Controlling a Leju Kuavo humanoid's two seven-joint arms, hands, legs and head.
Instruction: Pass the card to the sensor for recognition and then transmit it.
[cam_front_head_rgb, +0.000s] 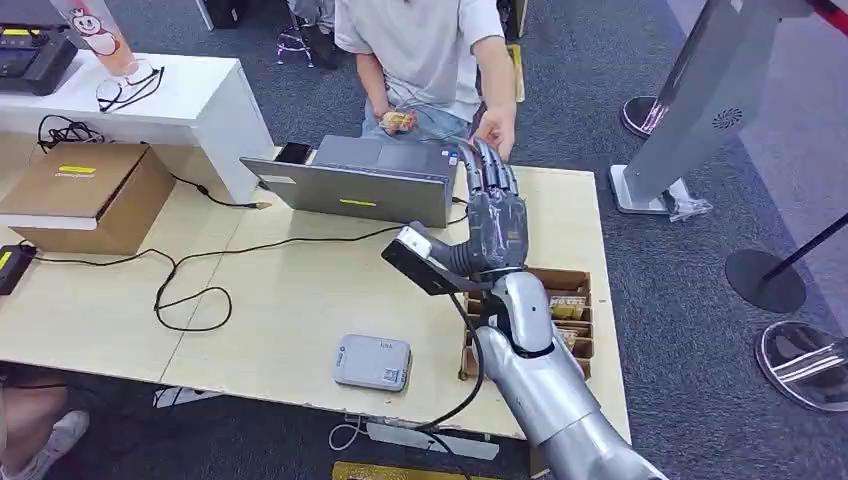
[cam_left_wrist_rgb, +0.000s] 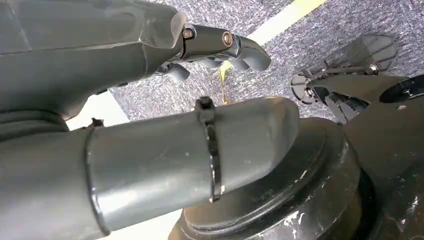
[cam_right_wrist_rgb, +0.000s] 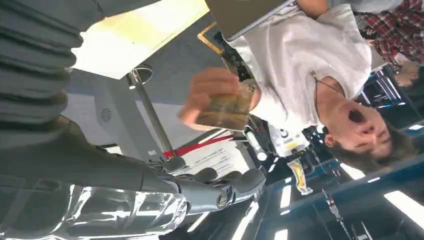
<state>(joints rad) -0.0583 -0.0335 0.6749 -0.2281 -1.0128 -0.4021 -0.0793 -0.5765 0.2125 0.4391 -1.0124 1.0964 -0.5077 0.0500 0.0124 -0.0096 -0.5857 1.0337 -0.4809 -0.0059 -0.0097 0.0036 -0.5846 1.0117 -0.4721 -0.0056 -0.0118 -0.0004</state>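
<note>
The right hand reached over the surface toward the person, fingers spread and holding nothing. The person's hand held the card just beyond the fingers (seen in the right wrist view, where the head view hid it). The handover looked done; pulling the arm back seemed next. The left hand hung empty, fingers apart.

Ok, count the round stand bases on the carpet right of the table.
3: a far base behind the grey kiosk, a dark base nearer, a shiny base nearest. More may be hidden.
</note>
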